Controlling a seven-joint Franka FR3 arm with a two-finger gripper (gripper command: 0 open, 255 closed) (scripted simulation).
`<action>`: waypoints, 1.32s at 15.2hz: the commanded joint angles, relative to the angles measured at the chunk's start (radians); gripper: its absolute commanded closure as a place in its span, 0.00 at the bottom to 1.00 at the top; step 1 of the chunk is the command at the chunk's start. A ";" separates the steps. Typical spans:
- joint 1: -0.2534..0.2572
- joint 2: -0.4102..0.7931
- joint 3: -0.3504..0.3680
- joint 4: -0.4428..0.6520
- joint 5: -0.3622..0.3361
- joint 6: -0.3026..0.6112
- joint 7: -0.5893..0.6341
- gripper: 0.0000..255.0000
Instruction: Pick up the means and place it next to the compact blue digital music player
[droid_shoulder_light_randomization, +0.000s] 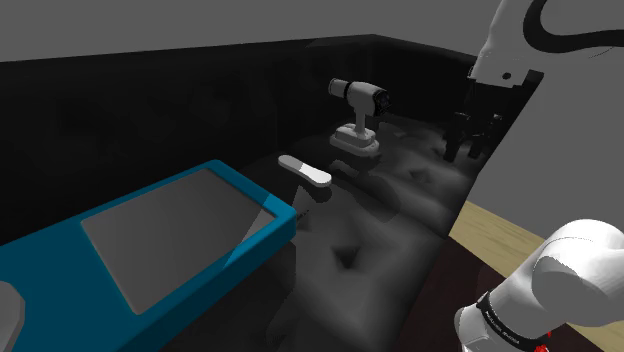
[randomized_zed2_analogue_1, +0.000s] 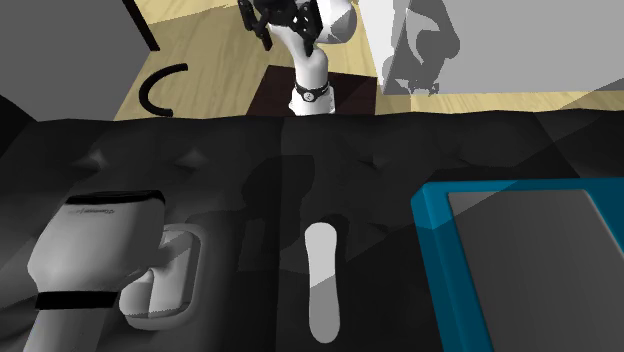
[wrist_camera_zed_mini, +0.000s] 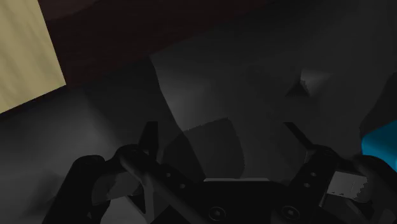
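A small white oblong object (droid_shoulder_light_randomization: 305, 170) (randomized_zed2_analogue_1: 322, 280) lies flat on the dark cushioned surface (droid_shoulder_light_randomization: 380, 230). The blue music player (droid_shoulder_light_randomization: 150, 250) (randomized_zed2_analogue_1: 520, 250), with a grey screen, lies beside it toward the shoulder view's left. A sliver of its blue edge (wrist_camera_zed_mini: 382, 140) shows past the right finger in the wrist view. My black gripper (droid_shoulder_light_randomization: 472, 148) (randomized_zed2_analogue_1: 285, 35) (wrist_camera_zed_mini: 222, 143) hangs above the surface's edge nearest the stand, well away from the oblong object. Its fingers (wrist_camera_zed_mini: 149, 137) stand apart with nothing between them.
A white handheld device on a base (droid_shoulder_light_randomization: 358, 110) (randomized_zed2_analogue_1: 110, 265) stands close behind the oblong object. A dark raised back (droid_shoulder_light_randomization: 200, 90) borders the surface. Wooden floor (droid_shoulder_light_randomization: 490, 235) (randomized_zed2_analogue_1: 200, 40) lies beside the stand, with a black curved thing (randomized_zed2_analogue_1: 160, 90) on it.
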 joint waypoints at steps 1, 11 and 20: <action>0.000 0.000 0.000 0.000 0.000 0.000 0.000 0.00; 0.057 0.354 0.049 0.106 0.000 0.266 -0.046 0.00; 0.095 0.688 0.093 0.308 -0.026 0.415 -0.068 0.00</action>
